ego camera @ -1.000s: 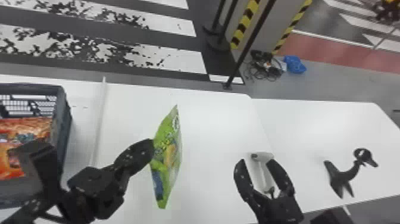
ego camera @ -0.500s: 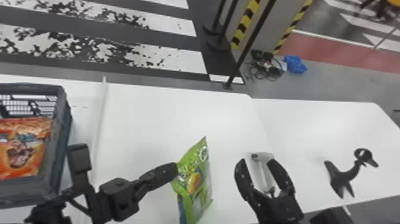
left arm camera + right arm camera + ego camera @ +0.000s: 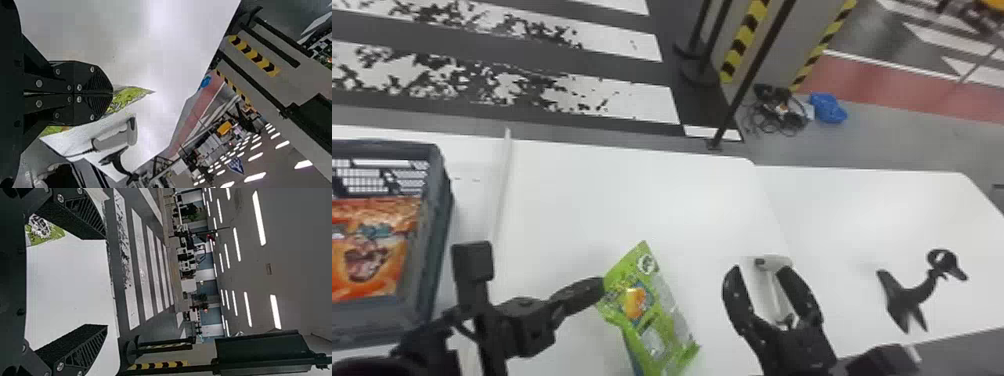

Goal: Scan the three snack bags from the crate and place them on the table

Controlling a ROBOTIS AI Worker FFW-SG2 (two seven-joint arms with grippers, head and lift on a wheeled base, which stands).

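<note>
In the head view my left gripper is shut on the upper left edge of a green snack bag, held over the table's front part. The left wrist view has the left gripper with its fingers together and the green bag sticking out past them. To the bag's right, my right gripper stands open with nothing between its fingers; so does the right gripper in its own wrist view. A white scanner lies on the table behind it. An orange snack bag lies in the crate.
The white table spans the middle, with a raised white strip between it and the crate. A black stand is at the right. A dark post rises behind the table's far edge.
My left gripper has carried the green bag to the right and toward the front, and the bag's printed face has turned more into sight. The right gripper has kept still.
</note>
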